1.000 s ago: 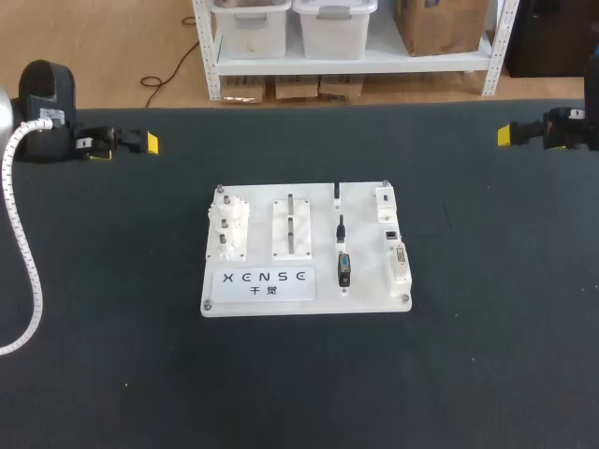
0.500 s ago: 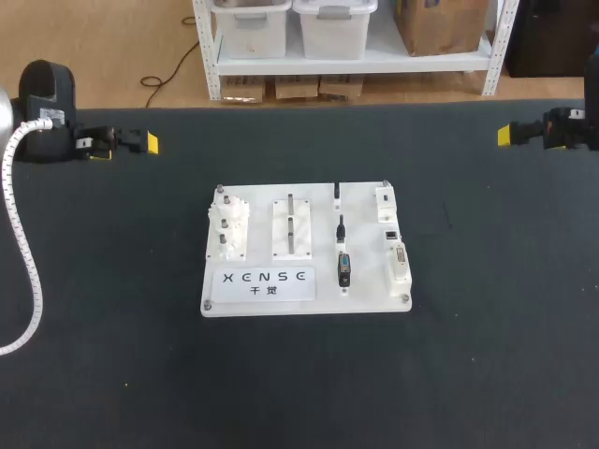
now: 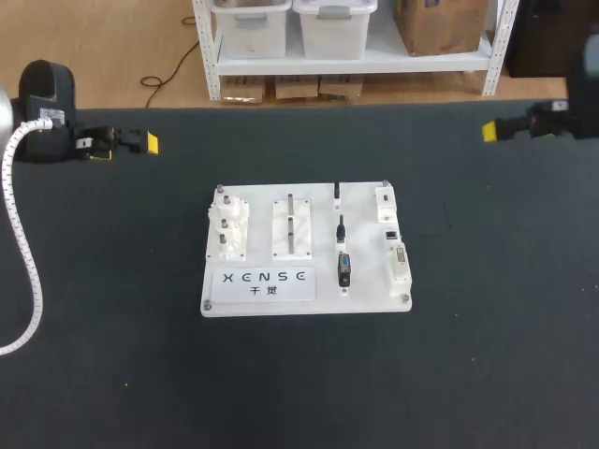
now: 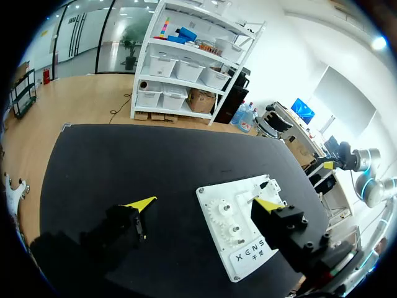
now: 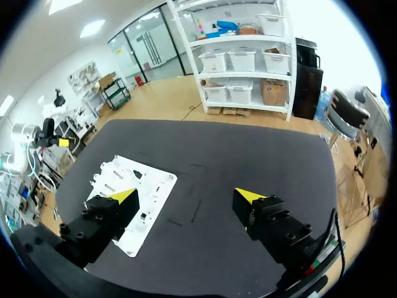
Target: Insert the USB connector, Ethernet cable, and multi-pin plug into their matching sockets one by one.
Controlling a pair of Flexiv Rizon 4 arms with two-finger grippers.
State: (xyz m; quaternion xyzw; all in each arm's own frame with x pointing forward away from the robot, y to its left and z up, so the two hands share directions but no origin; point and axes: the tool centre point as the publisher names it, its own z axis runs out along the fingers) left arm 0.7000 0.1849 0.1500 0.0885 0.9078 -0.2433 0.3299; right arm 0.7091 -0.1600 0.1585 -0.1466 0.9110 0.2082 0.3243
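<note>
The black plugs [image 3: 343, 269] lie end to end, pointing near-to-far, on the right half of the white board [image 3: 365, 285], mid-surface. Your right hand [image 3: 490, 132], spread and empty at the far right corner, is about as far away as your left hand [image 3: 150, 143], also spread.

table [image 3: 112, 281]: matt black cloth | board [image 3: 370, 271]: smooth white plastic

Black table [image 3: 112, 281]; white gear set [image 3: 227, 224] beside slotted white block [image 3: 291, 227]; lettered plate [image 3: 264, 281] just beside both, robot's side.
</note>
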